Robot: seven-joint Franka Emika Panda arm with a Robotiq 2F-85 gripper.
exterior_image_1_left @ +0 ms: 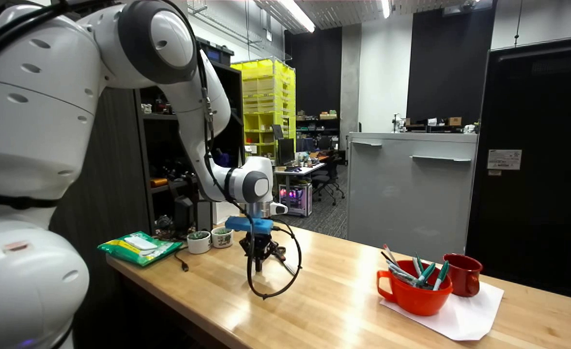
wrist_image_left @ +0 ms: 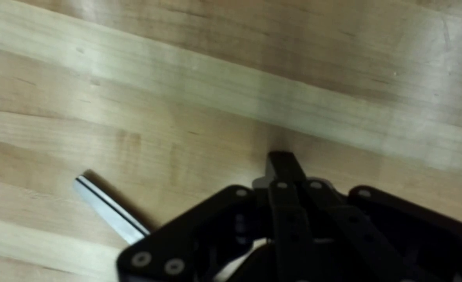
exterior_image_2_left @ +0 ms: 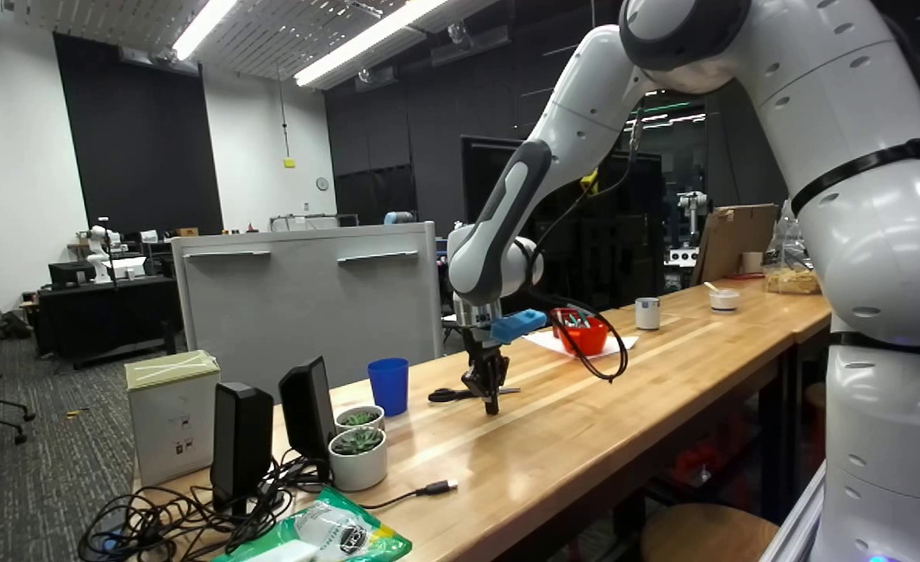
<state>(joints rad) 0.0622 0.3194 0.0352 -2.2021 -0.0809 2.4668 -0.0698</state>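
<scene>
Farthest left of the pincer [exterior_image_2_left: 492,409] in an exterior view stands a cream box [exterior_image_2_left: 175,425], lid on. Two black speakers [exterior_image_2_left: 242,437] come next, cables [exterior_image_2_left: 159,519] heaped round them. A green packet [exterior_image_1_left: 142,252] lies left of the pincer too, a white flap flat on top. Then two white pots [exterior_image_1_left: 199,245], left of the pincer in both exterior views, each with a small green plant [exterior_image_2_left: 356,441] in it. A blue cup [exterior_image_2_left: 388,388] stands near them, on the pincer's left; what it may hold does not show.

The scissors [exterior_image_2_left: 458,395] lie flat on the table [exterior_image_2_left: 561,437] just beside the pincer: in an exterior view their black handles show to its left and a bit of blade to its right. The pincer points straight down, fingers [wrist_image_left: 285,168] together, one against the other; whether the tips touch the wood I cannot tell. The wrist view has the blade left of them, apart.

Well to the right of the pincer, a red cup [exterior_image_1_left: 418,301] sits on white paper [exterior_image_1_left: 474,317]. It holds green-capped markers [exterior_image_1_left: 427,274], a bunch of pale, shiny pens [exterior_image_1_left: 401,273] and a couple of slim sticks [exterior_image_1_left: 388,252] leaning out over the rim. Just behind it stands a darker red mug [exterior_image_1_left: 464,276], its inside mostly hidden. Farther right of the pincer, in an exterior view, come a white mug [exterior_image_2_left: 647,314] and then a small tub [exterior_image_2_left: 723,304] with a pale stick [exterior_image_2_left: 711,286] poking out.
</scene>
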